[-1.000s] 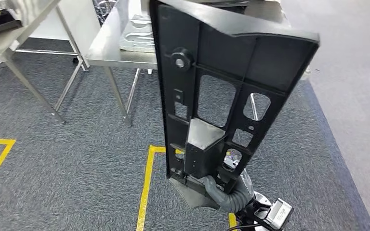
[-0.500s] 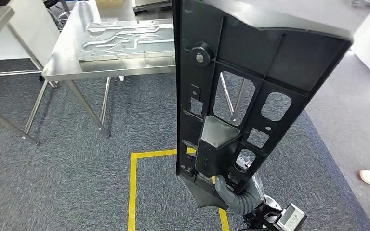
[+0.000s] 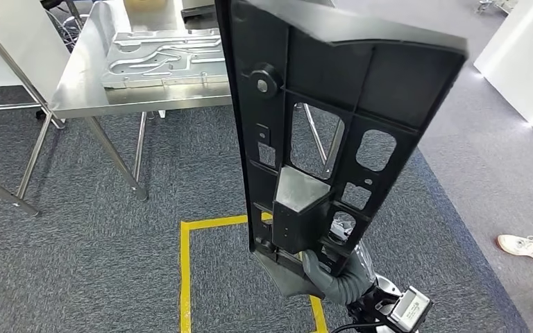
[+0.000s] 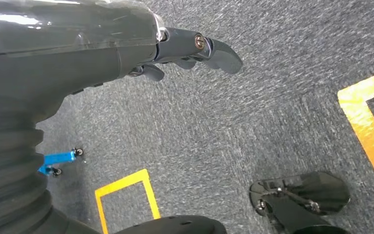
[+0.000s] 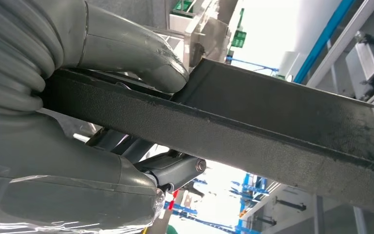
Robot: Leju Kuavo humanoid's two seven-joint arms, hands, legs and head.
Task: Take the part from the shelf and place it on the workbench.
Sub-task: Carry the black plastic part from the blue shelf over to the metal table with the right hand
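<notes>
A long black plastic part (image 3: 319, 132) with ribs and cut-out windows stands upright in front of me in the head view, its top near the frame's upper edge. My right hand (image 3: 326, 274) grips its lower end from below. In the right wrist view the thumb (image 5: 136, 53) presses on the part's black edge (image 5: 272, 131) while the fingers (image 5: 175, 168) wrap under it. My left hand (image 4: 185, 48) hangs over grey carpet with its fingers apart and nothing in it. The steel workbench (image 3: 83, 97) stands ahead on the left.
A ribbed silver metal panel (image 3: 163, 55) lies on the workbench. A second table's legs (image 3: 14, 173) stand at the far left. Yellow floor tape (image 3: 184, 270) marks a box on the carpet. A person's white shoe (image 3: 527, 248) is at the right edge, and a white cabinet (image 3: 527, 62) stands at the upper right.
The camera has moved: the workbench has shifted left and nearer in the picture, and the shoe at the right shows more fully. My right hand keeps its grip on the upright part.
</notes>
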